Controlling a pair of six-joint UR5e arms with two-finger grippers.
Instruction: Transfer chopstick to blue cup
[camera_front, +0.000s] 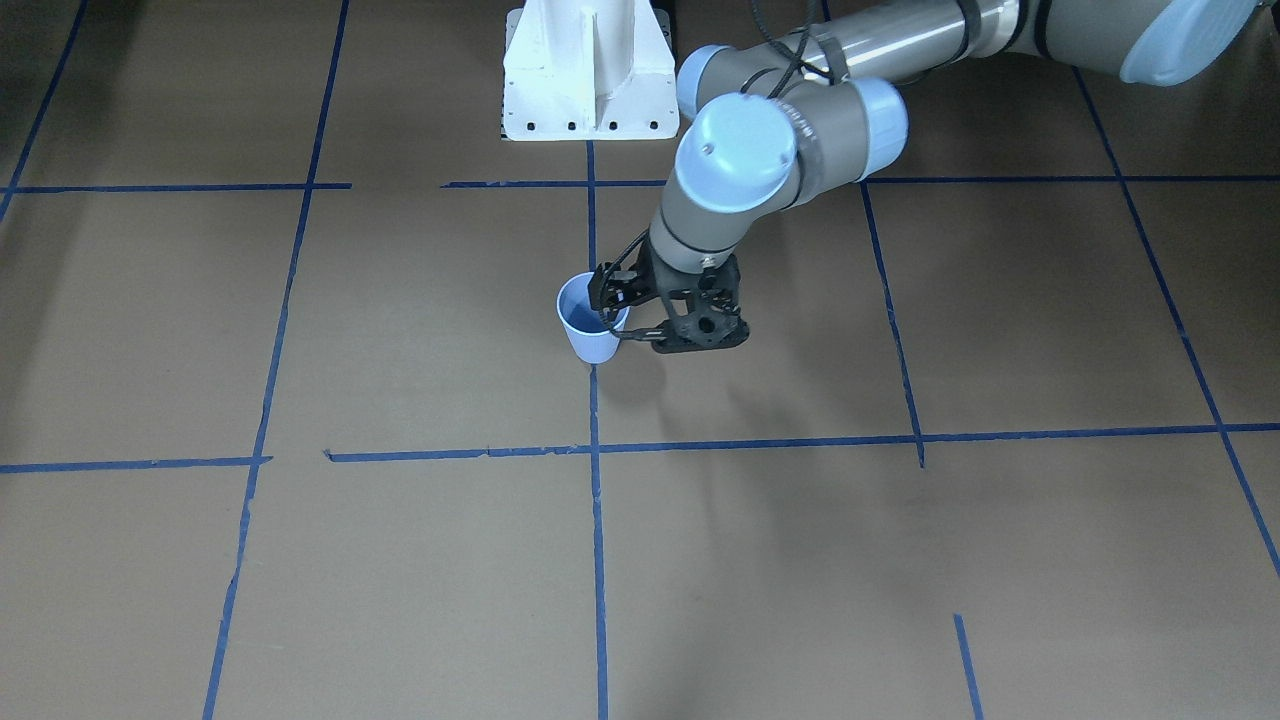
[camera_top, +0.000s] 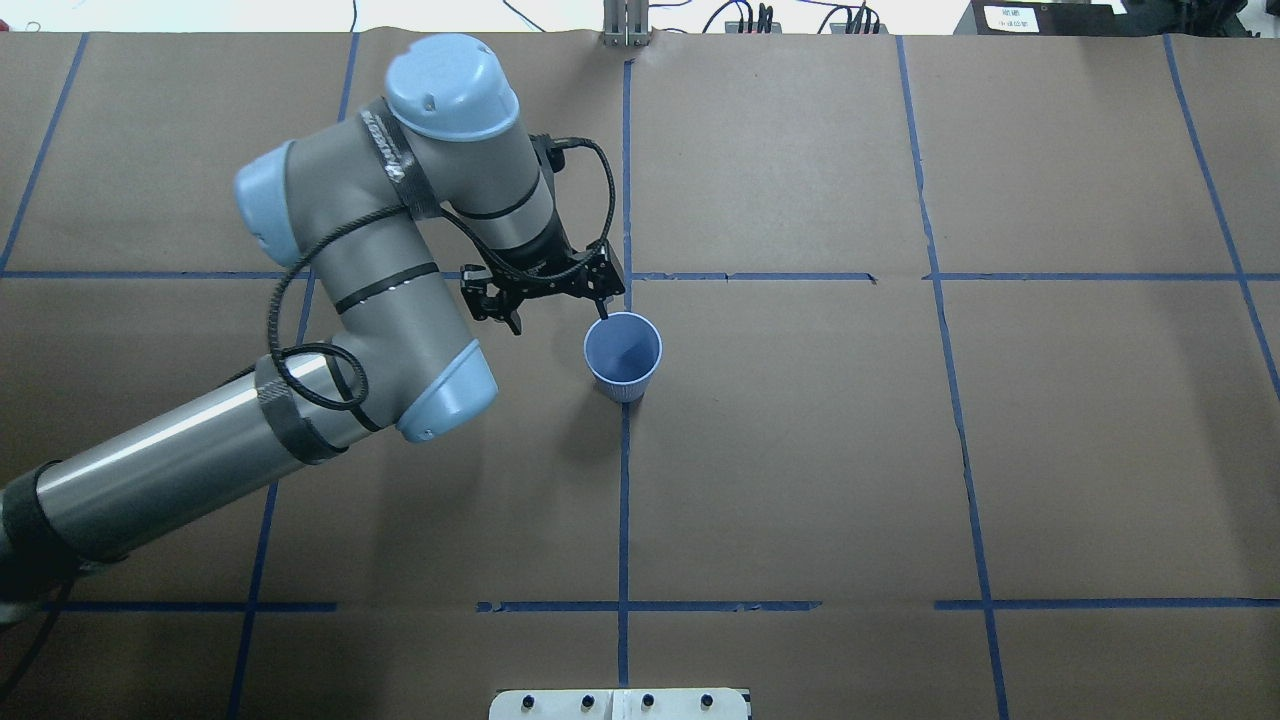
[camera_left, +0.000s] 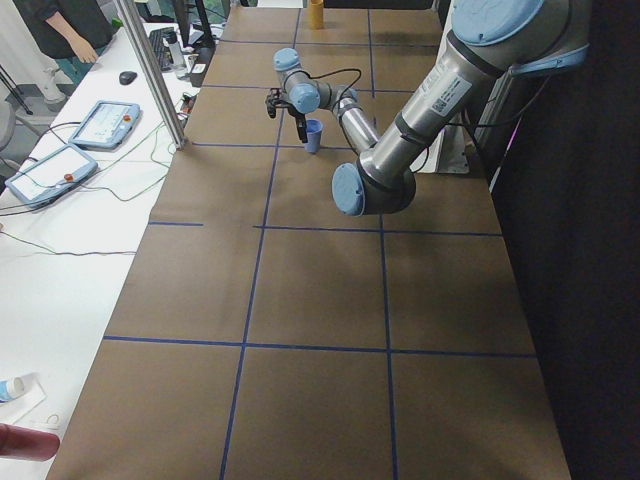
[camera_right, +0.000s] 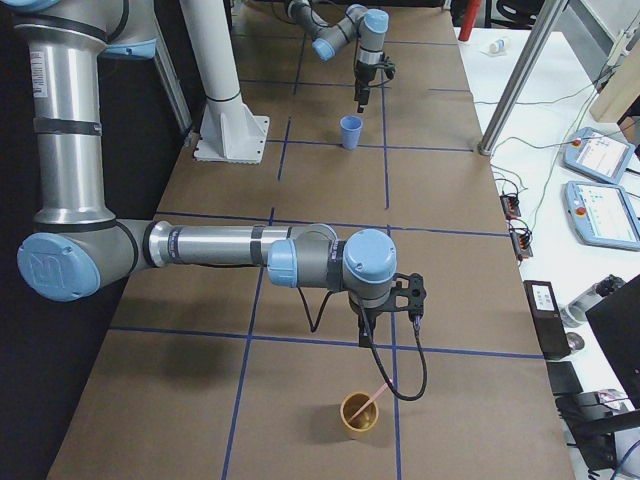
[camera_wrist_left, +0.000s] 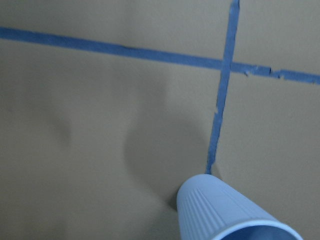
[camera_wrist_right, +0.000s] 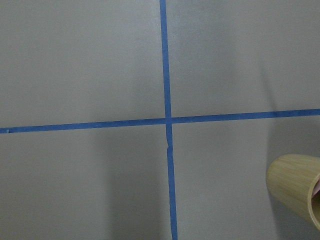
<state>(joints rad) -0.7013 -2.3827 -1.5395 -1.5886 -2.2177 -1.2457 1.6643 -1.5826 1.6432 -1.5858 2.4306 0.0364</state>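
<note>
The blue cup (camera_top: 622, 355) stands upright near the table's middle, and its inside looks empty. It also shows in the front view (camera_front: 590, 338) and the left wrist view (camera_wrist_left: 225, 212). My left gripper (camera_top: 559, 318) is open and empty right beside the cup, with one finger (camera_top: 603, 308) at the cup's rim. I cannot tell whether it touches. A pale pink chopstick (camera_right: 374, 400) leans in a tan wooden cup (camera_right: 360, 416) far off at the table's right end. My right gripper (camera_right: 388, 320) hovers above that cup. The gripper is open.
The white robot base (camera_front: 590, 70) stands behind the blue cup. Blue tape lines (camera_top: 624, 500) divide the brown table. The tan cup also shows at the edge of the right wrist view (camera_wrist_right: 295, 192). Tablets and cables lie on a side bench (camera_right: 600, 200).
</note>
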